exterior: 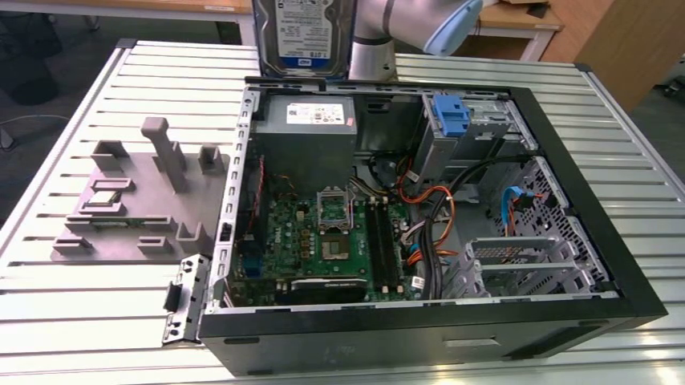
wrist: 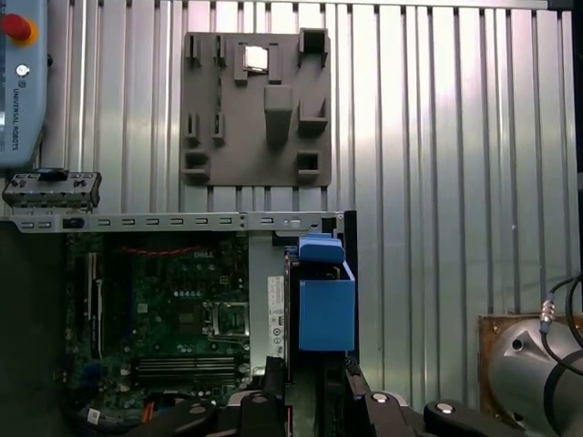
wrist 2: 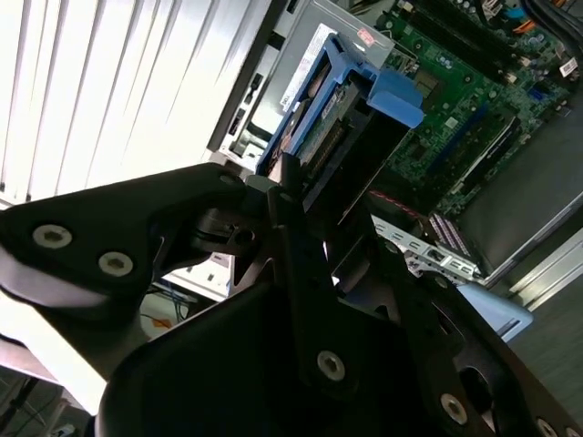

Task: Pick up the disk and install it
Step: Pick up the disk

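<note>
The desk (exterior: pixel 86 313) carries the open case (exterior: pixel 428 321), with its cage (exterior: pixel 487 120) in the near corner toward the exterior view's right. The disk (exterior: pixel 303 36) hangs upright in the air above the case's far wall, over the power supply (exterior: pixel 310 120). Its label faces the exterior camera, and it is well apart from the cage. The gripper (wrist 2: pixel 290 187) appears clamped on one end of the disk, tight against the blue carrier (wrist: pixel 326 314), though the contact itself is partly hidden in both wrist views. The step in hand is likely the carry to the cage. To do it well, I judge: hold the grip firm, carry the disk high enough to clear the case wall and the cables (exterior: pixel 434 208), and square the carrier with the cage.
</note>
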`<state>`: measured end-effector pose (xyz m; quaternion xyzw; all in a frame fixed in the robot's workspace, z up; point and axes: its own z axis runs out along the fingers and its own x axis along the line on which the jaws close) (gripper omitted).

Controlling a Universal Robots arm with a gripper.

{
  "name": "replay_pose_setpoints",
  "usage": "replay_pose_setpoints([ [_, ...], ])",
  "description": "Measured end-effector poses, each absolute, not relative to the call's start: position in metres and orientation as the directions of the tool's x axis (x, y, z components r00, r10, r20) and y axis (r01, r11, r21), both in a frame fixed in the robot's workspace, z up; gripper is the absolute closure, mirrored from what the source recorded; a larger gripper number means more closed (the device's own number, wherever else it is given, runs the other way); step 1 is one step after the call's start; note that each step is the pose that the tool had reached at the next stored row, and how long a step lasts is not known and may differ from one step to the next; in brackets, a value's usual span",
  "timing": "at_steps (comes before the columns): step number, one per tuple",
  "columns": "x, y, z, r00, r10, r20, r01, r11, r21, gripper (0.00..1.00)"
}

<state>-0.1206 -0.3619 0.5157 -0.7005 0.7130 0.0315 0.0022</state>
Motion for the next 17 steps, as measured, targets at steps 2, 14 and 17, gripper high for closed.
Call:
replay_pose_setpoints([
  [2,-0.118,-0.366,0.515,-0.019,-0.999,-0.047,-0.999,0.017,0.042,0.65],
  [14,-0.098,-0.382,0.510,-0.019,-0.999,-0.047,-0.999,0.017,0.042,0.65],
  [17,-0.092,-0.385,0.508,-0.019,-0.999,-0.047,-0.999,0.017,0.042,0.65],
])
